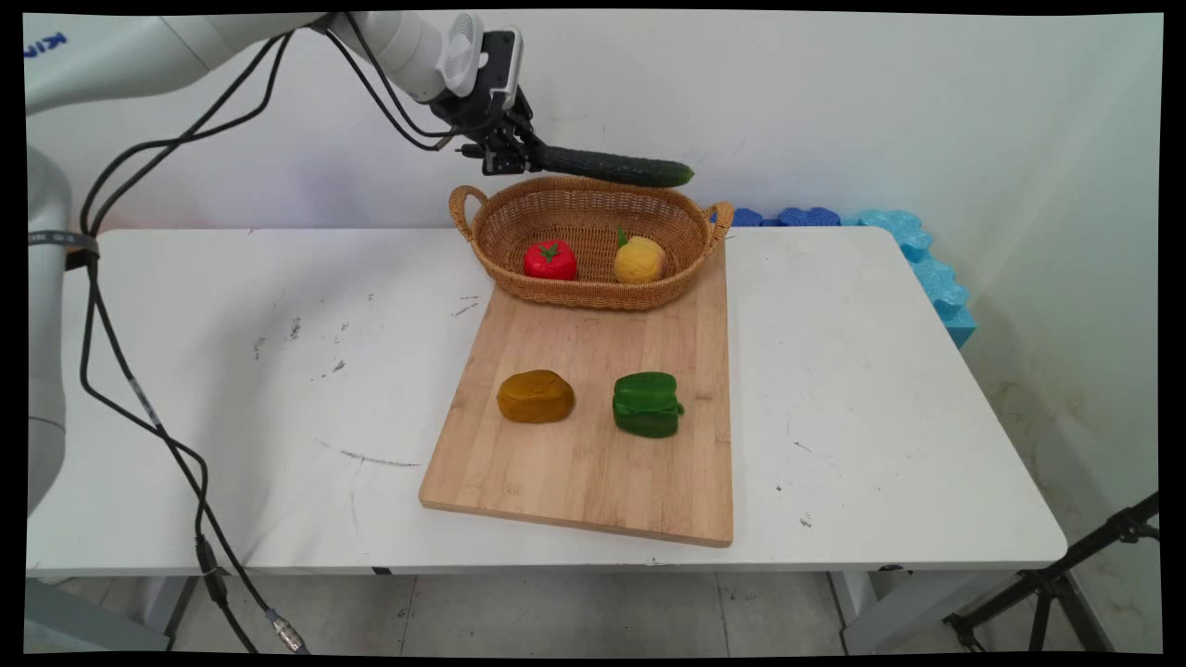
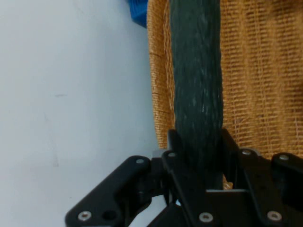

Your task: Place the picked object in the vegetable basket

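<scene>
Gripper [image 1: 519, 159] clamping dark-green cucumber [image 1: 616, 169], above basket [image 1: 593, 292]

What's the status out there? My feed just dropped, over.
Tool shut on cucumber, held level above the basket's far rim. Tomato and lemon lie in basket. Nothing between cucumber and basket.

Main cam: fixed above the near side of the desk [image 1: 834, 417], looking down across it to the back wall. Hand cam: close, looking along the fingers [image 2: 182, 156]. Both views share the cucumber [image 1: 611, 168] [image 2: 196, 80] and basket [image 1: 593, 236] [image 2: 265, 71].
</scene>
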Robot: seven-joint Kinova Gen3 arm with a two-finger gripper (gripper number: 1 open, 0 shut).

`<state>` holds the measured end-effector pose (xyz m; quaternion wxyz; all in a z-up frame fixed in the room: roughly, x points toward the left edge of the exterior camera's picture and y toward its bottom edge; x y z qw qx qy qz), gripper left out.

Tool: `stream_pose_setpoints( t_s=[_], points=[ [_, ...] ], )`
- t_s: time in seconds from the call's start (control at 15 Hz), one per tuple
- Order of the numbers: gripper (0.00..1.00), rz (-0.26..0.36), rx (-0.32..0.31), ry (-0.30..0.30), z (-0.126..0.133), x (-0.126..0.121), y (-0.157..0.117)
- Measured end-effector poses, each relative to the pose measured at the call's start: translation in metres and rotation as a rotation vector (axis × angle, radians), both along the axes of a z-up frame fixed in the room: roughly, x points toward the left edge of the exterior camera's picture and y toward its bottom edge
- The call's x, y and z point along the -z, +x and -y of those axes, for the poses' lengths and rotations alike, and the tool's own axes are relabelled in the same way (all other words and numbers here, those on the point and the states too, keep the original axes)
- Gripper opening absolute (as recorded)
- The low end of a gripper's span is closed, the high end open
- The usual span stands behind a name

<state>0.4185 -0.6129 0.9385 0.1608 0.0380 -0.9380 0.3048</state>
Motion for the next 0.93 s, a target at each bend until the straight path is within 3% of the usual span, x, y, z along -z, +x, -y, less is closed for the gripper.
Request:
stream_pose_setpoints(
  t_s=[0.73, 0.8, 0.93],
  points=[
    [0.0, 0.077, 0.081, 0.008, 0.022, 0.032, 0.003],
    [1.0, 0.08, 0.087, 0.009, 0.023, 0.034, 0.002],
    [1.0, 0.084, 0.095, 0.01, 0.023, 0.037, 0.002]
  ],
)
